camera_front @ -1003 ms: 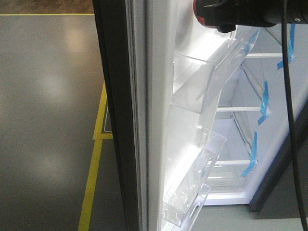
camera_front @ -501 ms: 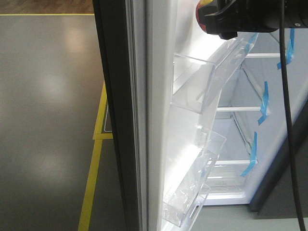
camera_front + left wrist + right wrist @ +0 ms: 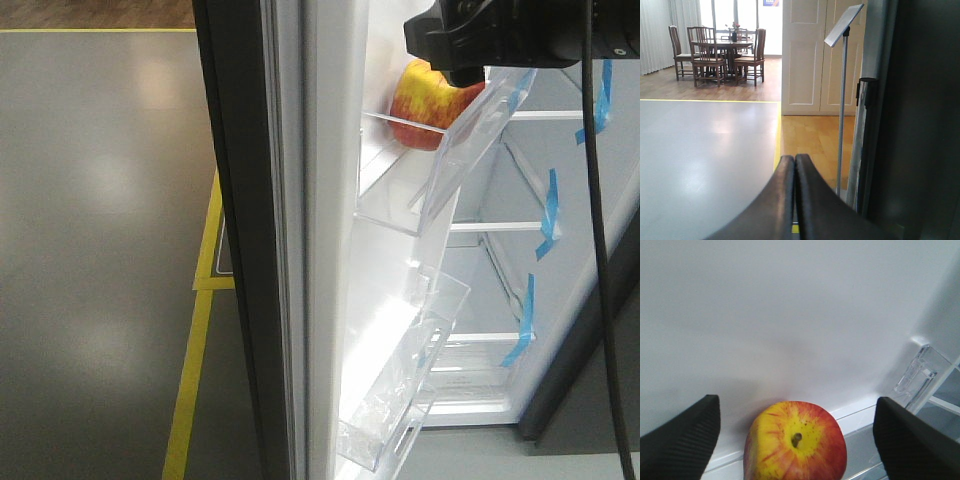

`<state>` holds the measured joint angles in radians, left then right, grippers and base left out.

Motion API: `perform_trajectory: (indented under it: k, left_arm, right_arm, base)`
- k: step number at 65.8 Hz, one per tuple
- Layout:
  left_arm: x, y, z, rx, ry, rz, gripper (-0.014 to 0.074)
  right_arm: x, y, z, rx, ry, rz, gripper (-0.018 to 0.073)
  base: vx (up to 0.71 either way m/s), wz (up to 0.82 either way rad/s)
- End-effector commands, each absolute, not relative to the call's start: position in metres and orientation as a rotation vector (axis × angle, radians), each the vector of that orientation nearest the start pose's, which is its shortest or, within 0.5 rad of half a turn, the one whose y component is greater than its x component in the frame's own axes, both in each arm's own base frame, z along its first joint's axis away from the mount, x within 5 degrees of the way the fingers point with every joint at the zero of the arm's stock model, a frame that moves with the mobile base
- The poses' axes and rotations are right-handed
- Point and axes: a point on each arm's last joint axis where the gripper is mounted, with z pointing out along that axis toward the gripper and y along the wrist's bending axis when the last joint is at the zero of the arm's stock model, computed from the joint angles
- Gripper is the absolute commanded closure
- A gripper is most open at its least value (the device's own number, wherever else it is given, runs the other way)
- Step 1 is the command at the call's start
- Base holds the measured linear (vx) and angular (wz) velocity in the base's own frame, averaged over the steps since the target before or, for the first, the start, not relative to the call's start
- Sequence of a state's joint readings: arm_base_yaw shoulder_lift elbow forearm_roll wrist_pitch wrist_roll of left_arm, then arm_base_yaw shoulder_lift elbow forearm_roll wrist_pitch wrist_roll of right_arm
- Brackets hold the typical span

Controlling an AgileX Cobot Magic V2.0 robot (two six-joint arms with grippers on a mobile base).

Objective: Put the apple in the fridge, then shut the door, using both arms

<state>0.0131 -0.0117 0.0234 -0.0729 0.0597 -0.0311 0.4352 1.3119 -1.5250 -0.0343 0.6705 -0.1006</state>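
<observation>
The right gripper [image 3: 797, 402] is spread wide, with free gaps on either side of the apple [image 3: 796, 442] between its fingers. Just ahead, the door [image 3: 790, 315] wall blocks it, and the bin [image 3: 415, 175] lies below. The left gripper [image 3: 794, 167], fingers together, has open floor [image 3: 705, 165] ahead and to its left. The door's dark face fills its right.

The apple [image 3: 425, 100] is partly hidden — its upper right behind the black arm [image 3: 500, 35]. In the right wrist view the bottom edge cuts off its underside — and the right gripper [image 3: 797, 402] at both corners.
</observation>
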Motion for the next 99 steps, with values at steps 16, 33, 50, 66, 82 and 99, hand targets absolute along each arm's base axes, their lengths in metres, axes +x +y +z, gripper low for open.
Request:
perform_trajectory:
  k: [16, 33, 50, 66, 82, 99]
  left_arm:
    - [0.056, 0.001, 0.198, -0.096, 1.493, -0.083, 0.0602]
    - [0.056, 0.001, 0.198, -0.096, 1.493, -0.083, 0.0602]
    - [0.056, 0.001, 0.198, -0.096, 1.493, -0.083, 0.0602]
    - [0.056, 0.001, 0.198, -0.096, 1.493, -0.083, 0.0602]
    - [0.056, 0.001, 0.198, -0.096, 1.493, -0.083, 0.0602]
    - [0.056, 0.001, 0.198, -0.096, 1.493, -0.083, 0.0602]
  right_arm:
    - [0.213, 0.095, 0.505, -0.486, 1.783, 0.186, -0.0024]
    - [0.171, 0.075, 0.484, -0.474, 1.936, 0.197, 0.0025]
    - [0.12, 0.057, 0.436, -0.481, 2.0, 0.261, 0.008]
    - [0.072, 0.034, 0.383, -0.491, 2.192, 0.249, 0.0107]
    - [0.028, 0.015, 0.352, -0.456, 2.253, 0.263, 0.0107]
    - [0.0, 0.002, 0.339, -0.448, 2.203, 0.275, 0.0107]
  base:
    - [0.0, 0.0]
    - [0.0, 0.0]
    - [0.0, 0.0]
    - [0.0, 0.0]
    - [0.0, 0.0]
    - [0.0, 0.0]
